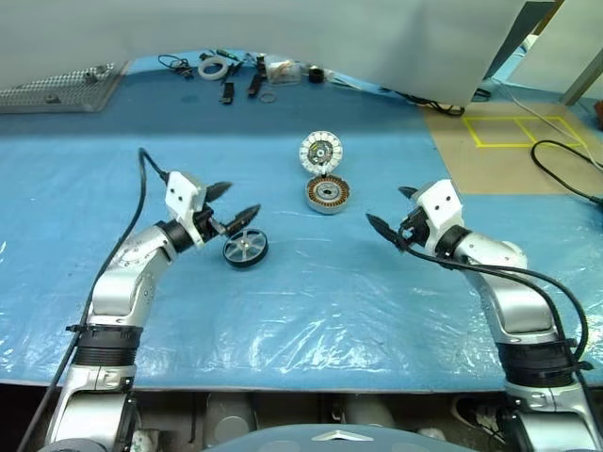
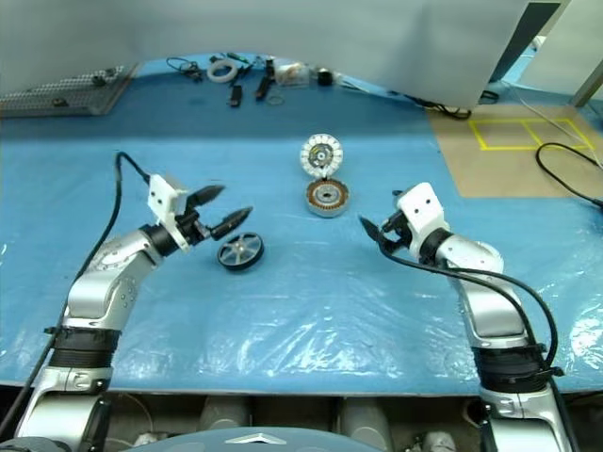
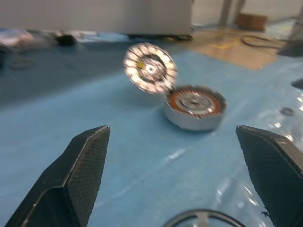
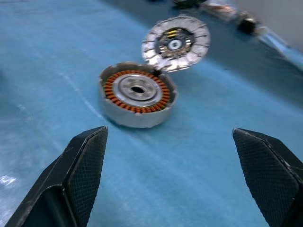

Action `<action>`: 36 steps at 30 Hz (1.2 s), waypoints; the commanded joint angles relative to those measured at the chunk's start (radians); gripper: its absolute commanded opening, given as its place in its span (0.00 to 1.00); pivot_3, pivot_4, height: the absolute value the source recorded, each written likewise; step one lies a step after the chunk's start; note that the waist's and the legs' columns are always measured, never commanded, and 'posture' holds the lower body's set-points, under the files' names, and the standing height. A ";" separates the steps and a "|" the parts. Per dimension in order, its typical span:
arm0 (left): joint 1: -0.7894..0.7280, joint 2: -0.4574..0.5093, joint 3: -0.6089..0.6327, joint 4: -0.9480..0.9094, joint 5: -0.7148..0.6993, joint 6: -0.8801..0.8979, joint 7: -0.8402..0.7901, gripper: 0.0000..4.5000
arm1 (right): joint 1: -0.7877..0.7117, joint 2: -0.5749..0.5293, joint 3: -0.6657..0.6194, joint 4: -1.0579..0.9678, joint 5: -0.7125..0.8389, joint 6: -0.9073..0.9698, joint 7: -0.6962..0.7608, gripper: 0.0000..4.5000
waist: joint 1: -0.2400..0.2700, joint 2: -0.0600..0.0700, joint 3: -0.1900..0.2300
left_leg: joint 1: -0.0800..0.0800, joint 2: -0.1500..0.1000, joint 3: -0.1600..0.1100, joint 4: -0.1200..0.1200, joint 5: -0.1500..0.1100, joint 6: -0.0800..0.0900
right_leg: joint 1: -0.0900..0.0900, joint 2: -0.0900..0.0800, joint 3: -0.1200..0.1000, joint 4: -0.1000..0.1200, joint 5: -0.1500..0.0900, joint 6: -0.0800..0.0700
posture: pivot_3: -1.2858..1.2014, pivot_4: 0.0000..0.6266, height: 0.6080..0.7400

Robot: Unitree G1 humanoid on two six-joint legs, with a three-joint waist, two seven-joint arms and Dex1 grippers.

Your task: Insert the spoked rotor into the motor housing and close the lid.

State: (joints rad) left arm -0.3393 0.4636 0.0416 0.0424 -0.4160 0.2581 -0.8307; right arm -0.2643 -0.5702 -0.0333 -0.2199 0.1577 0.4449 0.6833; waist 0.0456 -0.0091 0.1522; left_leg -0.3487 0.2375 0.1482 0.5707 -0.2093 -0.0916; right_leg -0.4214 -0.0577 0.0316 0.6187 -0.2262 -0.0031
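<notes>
Both tools are hovering released and empty over the blue-covered table [image 1: 311,311]: the left tool [image 1: 229,202] is hanging just beside the spoked rotor [image 1: 245,249], its fingers spread wide, while the right tool [image 1: 391,212] is gaping towards the motor housing [image 1: 327,194]. The rotor is lying flat on the sheet, well apart from the housing. The lid [image 1: 321,152] is leaning tilted against the housing's far rim, its segmented face showing.

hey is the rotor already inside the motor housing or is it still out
Still out. The spoked rotor lies on the blue sheet by the left gripper, apart from the motor housing, whose copper windings and hub are uncovered.
</notes>
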 commanded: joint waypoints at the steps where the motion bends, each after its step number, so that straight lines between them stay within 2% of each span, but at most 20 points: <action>1: 0.017 0.035 -0.045 0.007 -0.006 -0.039 -0.147 1.00 | -0.012 -0.049 0.027 -0.025 0.054 -0.006 0.117 0.99 | 0.001 0.000 0.000 | 0.000 0.000 0.000 0.000 0.000 0.000 | 0.000 0.000 0.000 0.000 0.000 0.000 | 0.52 0.24 1.00; 5: 0.046 0.035 -0.074 -0.018 -0.014 -0.038 -0.211 1.00 | 0.009 -0.075 0.045 -0.049 0.085 0.003 0.175 0.99 | 0.004 0.000 0.000 | -0.001 0.001 0.000 0.000 0.000 0.000 | 0.000 0.000 -0.001 0.000 0.000 -0.001 | 0.52 0.24 1.00; 9: 0.070 0.033 -0.086 -0.052 -0.019 -0.026 -0.232 1.00 | 0.013 -0.064 0.058 -0.041 0.071 -0.017 0.167 0.99 | 0.006 0.000 0.000 | -0.001 0.001 0.000 0.001 0.000 0.000 | 0.000 0.000 -0.001 0.001 -0.003 -0.005 | 0.52 0.24 1.00; 19: 0.046 0.032 -0.070 -0.034 -0.016 -0.018 -0.232 1.00 | -0.014 -0.067 0.072 -0.003 0.058 -0.053 0.169 0.99 | 0.006 0.000 0.000 | -0.001 0.001 0.001 0.002 0.000 0.000 | 0.000 0.000 0.000 0.001 -0.003 -0.006 | 0.52 0.24 1.00; 29: 0.018 0.018 -0.072 -0.018 -0.007 -0.021 -0.219 1.00 | -0.130 -0.086 0.103 0.107 0.035 -0.108 0.235 0.99 | 0.005 0.000 0.000 | -0.001 0.001 0.001 0.002 0.000 0.000 | 0.000 0.000 -0.001 0.000 -0.003 -0.006 | 0.52 0.24 1.00; 36: -0.009 0.002 -0.073 0.017 0.004 -0.037 -0.214 1.00 | -0.300 -0.044 0.164 0.285 -0.002 -0.172 0.285 0.99 | 0.000 0.000 0.000 | -0.001 0.001 0.001 0.002 0.000 0.000 | -0.001 0.000 -0.001 0.001 -0.003 -0.007 | 0.52 0.24 1.00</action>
State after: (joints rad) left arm -0.3314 0.4687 -0.0437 0.0679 -0.4109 0.2397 -1.0463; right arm -0.5215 -0.6253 0.1310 0.0337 0.1628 0.3043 0.9612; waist 0.0453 -0.0094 0.1524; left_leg -0.3498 0.2388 0.1488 0.5729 -0.2093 -0.0914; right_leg -0.4219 -0.0578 0.0309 0.6197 -0.2289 -0.0097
